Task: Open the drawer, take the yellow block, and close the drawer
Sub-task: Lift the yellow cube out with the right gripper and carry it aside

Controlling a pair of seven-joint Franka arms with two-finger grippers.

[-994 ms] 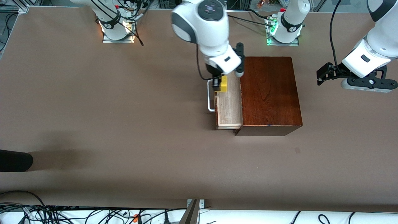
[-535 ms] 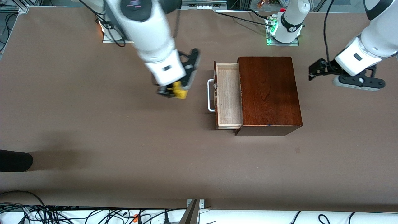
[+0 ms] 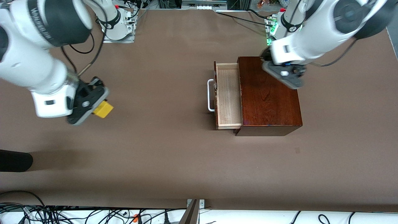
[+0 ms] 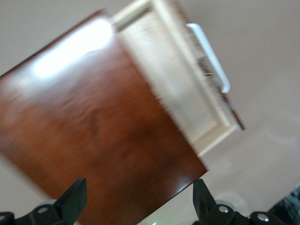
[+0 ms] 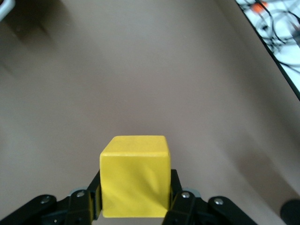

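The drawer (image 3: 229, 95) of the dark wooden box (image 3: 270, 99) stands pulled out, its pale inside bare and its white handle (image 3: 210, 95) pointing toward the right arm's end. My right gripper (image 3: 97, 107) hangs over bare table well away from the box, toward the right arm's end, shut on the yellow block (image 3: 103, 109). In the right wrist view the yellow block (image 5: 135, 176) sits squeezed between both fingers (image 5: 180, 199). My left gripper (image 3: 284, 75) hovers over the box top; in the left wrist view its fingers (image 4: 75, 199) stand wide apart, open and holding nothing, above the box (image 4: 93, 140) and the drawer (image 4: 180, 91).
A black rounded object (image 3: 15, 160) lies at the table's edge at the right arm's end, nearer the front camera. Cables (image 3: 93, 215) run along the near edge. The brown tabletop (image 3: 161, 149) stretches bare between the block and the box.
My right gripper has lifted the yellow block out of the drawer and carried it toward the right arm's end. The left arm swung in from beside the box to over its top.
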